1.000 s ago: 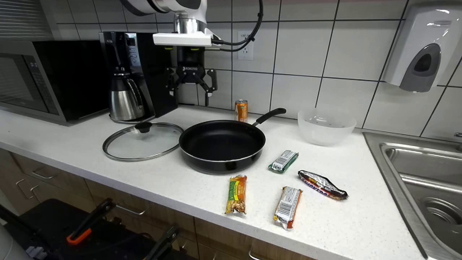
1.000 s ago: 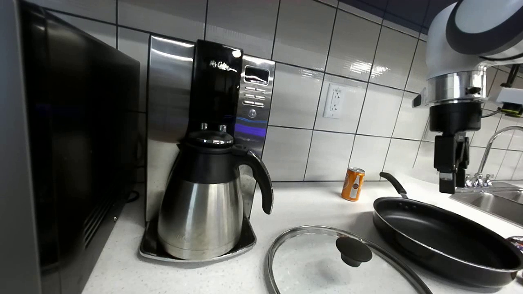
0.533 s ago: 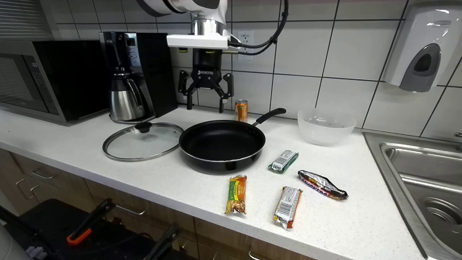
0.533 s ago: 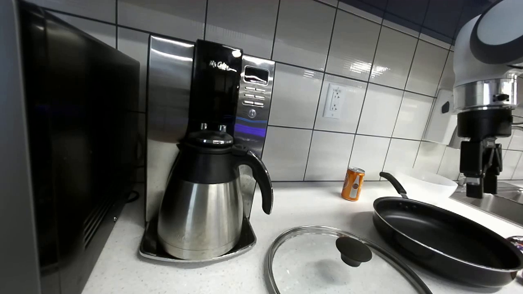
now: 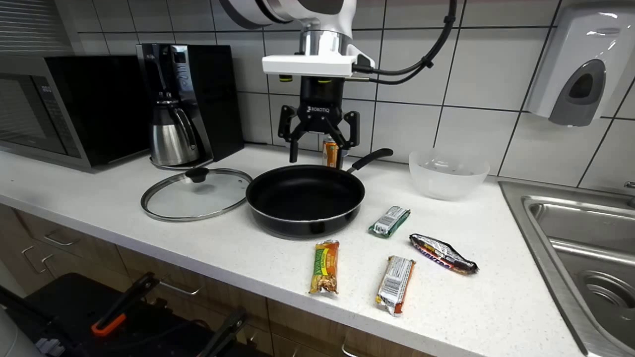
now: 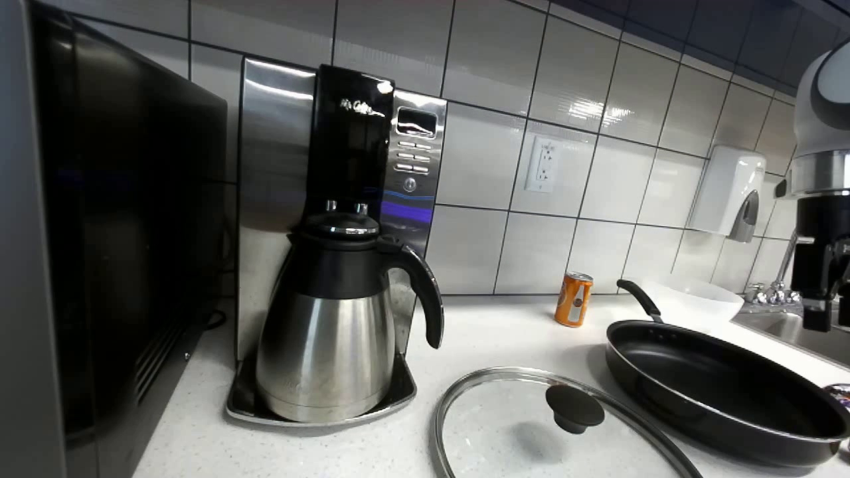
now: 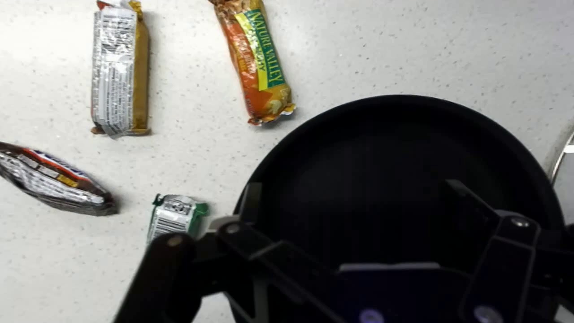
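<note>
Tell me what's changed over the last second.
The gripper has moved away from the coffee maker, toward the sink, and sits lower in both exterior views. Its jaws stand open; nothing was taken hold of or let go. The pan, lid and orange can stayed put.

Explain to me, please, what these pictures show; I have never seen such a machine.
This is a single robot arm, with a black gripper at its end for grasping things. Two exterior views come from cameras standing outside the robot, at different places; the wrist view comes from a camera on the arm itself, looking down past the gripper. On the white counter you see a black frying pan, a glass lid lying beside it, an orange can, a translucent bowl and four wrapped bars. A coffee maker and a microwave stand there too. The gripper is open above the pan and holds nothing.
</note>
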Controlling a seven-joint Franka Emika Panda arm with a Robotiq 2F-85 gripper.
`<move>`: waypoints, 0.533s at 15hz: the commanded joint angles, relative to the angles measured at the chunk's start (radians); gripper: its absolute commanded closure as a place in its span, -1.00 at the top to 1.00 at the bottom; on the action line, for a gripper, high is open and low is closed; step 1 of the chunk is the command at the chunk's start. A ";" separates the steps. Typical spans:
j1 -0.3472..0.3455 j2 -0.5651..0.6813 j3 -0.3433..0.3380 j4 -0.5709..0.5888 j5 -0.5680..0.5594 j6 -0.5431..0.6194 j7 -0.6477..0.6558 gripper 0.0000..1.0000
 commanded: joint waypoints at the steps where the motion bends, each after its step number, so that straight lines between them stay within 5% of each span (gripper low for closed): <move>1: -0.044 0.008 -0.029 -0.010 -0.026 0.075 -0.016 1.00; 8: -0.110 0.107 -0.079 0.021 -0.023 0.222 -0.049 1.00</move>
